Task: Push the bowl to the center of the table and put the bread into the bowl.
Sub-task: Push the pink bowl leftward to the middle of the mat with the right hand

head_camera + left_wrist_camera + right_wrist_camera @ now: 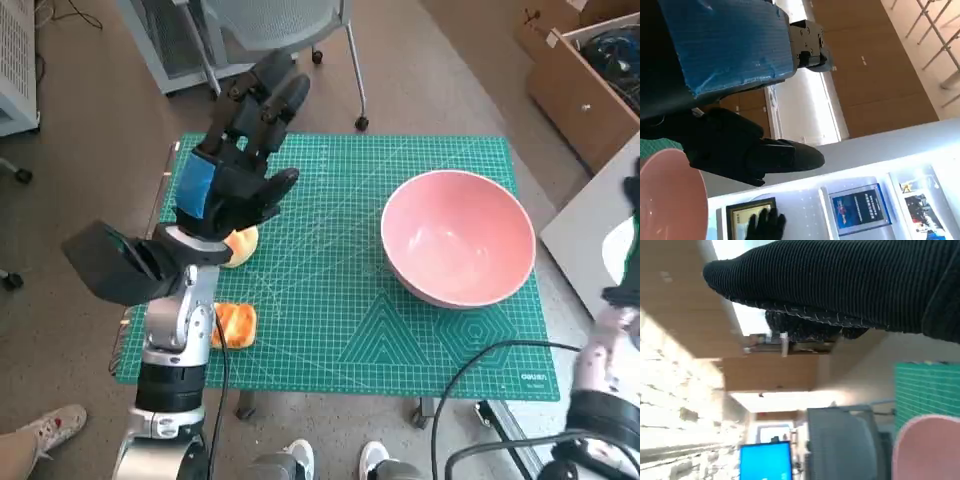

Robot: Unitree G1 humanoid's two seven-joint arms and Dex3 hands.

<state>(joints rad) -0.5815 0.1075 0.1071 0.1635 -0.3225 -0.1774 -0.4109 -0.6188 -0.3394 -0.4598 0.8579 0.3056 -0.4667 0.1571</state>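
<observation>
The pink bowl (457, 250) stands on the right half of the green mat (330, 300), its rim also in the left wrist view (670, 195) and the right wrist view (927, 450). A pale bread roll (243, 246) lies at the mat's left side, and an orange bread piece (235, 325) lies nearer the front left corner. My left hand (235, 170) hovers raised above the roll, fingers spread, holding nothing. My right hand (632, 195) is off the table's right edge. It shows small with fingers apart in the left wrist view (767, 225).
A grey office chair (270, 20) stands behind the table. A white surface (600, 235) and cardboard boxes (585, 70) sit to the right. A black cable (480, 380) hangs by the front edge. A person's shoes (290, 460) are on the floor.
</observation>
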